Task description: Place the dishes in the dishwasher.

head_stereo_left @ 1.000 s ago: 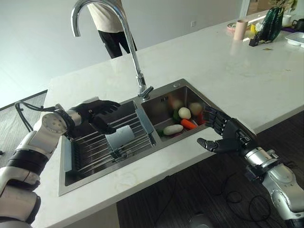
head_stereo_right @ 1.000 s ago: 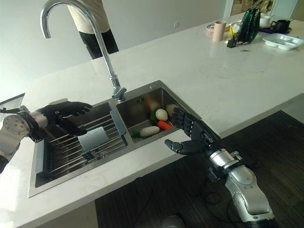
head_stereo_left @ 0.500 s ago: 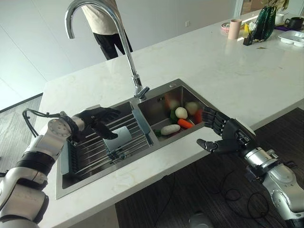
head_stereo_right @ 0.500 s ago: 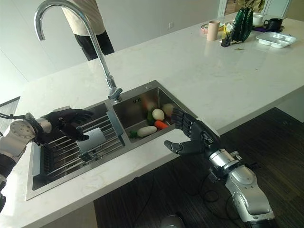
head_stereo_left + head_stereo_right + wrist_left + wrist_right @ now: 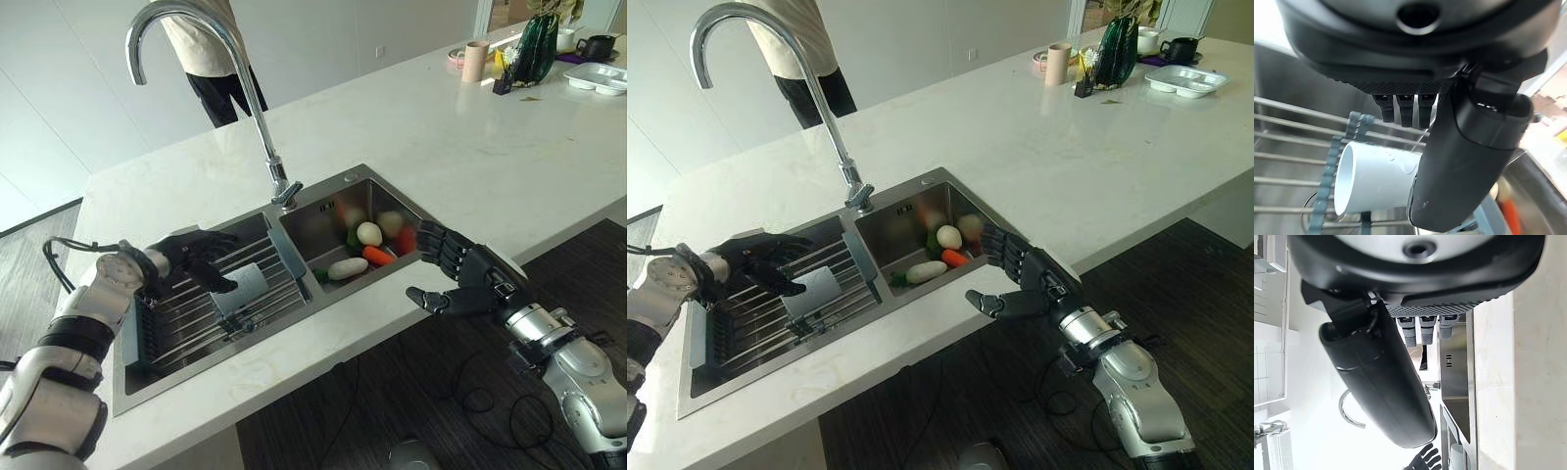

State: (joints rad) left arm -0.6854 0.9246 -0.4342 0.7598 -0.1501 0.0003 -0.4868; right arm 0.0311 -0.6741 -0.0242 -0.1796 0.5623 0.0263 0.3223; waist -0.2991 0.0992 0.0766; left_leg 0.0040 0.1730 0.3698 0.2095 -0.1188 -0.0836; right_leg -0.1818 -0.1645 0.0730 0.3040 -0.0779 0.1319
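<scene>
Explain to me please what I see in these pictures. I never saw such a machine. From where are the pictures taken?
This is a humanoid robot with two dark hands. Two pictures come from cameras in its head, looking down at a sink in a white counter. The other two come from a camera on each wrist. The left hand reaches over a wire rack toward a white cup lying on its side; nothing is held. The right hand is open at the counter's edge. Vegetables lie in the right basin. A person stands behind.
</scene>
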